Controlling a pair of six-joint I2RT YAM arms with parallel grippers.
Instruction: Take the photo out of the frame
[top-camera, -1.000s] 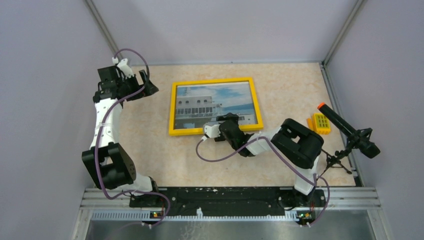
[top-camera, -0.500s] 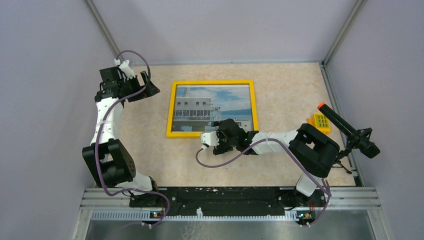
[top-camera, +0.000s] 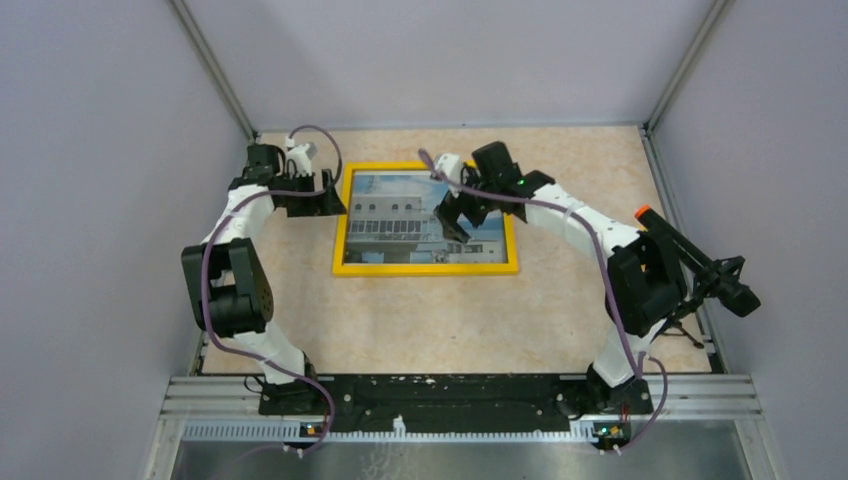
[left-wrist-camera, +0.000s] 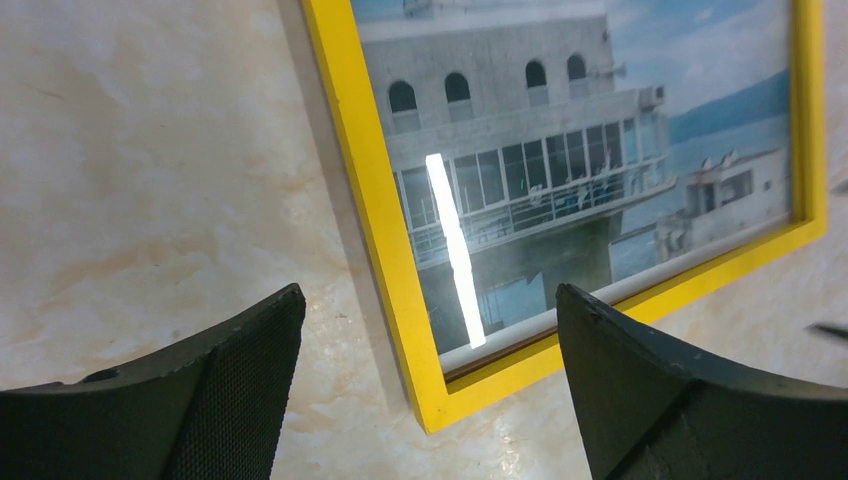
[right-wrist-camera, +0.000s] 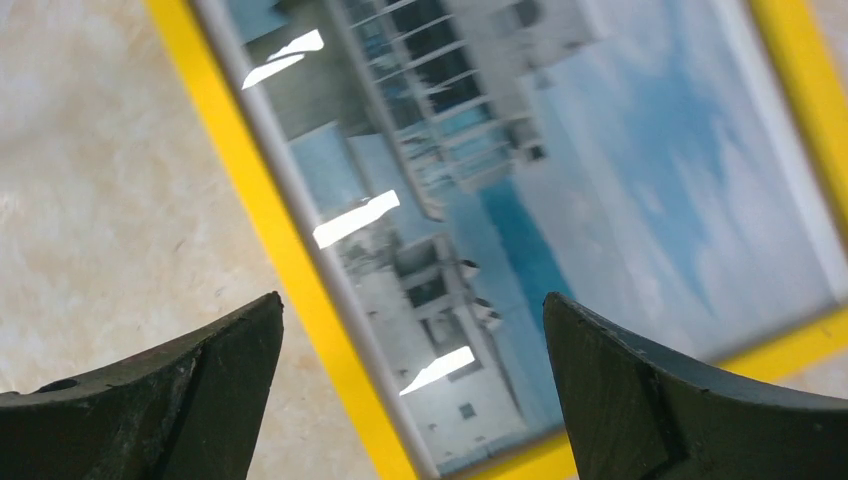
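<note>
Wide-open left gripper hovers above and beside the frame edge; right gripper, equally wide, seemingly above the photo.

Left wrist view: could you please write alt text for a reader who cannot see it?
The open left gripper hangs above one corner of the yellow frame, which lies flat on the beige marbled table. The photo of a white multi-deck building against blue sky sits inside the frame.

Yellow frame, blue-and-white photo
</note>
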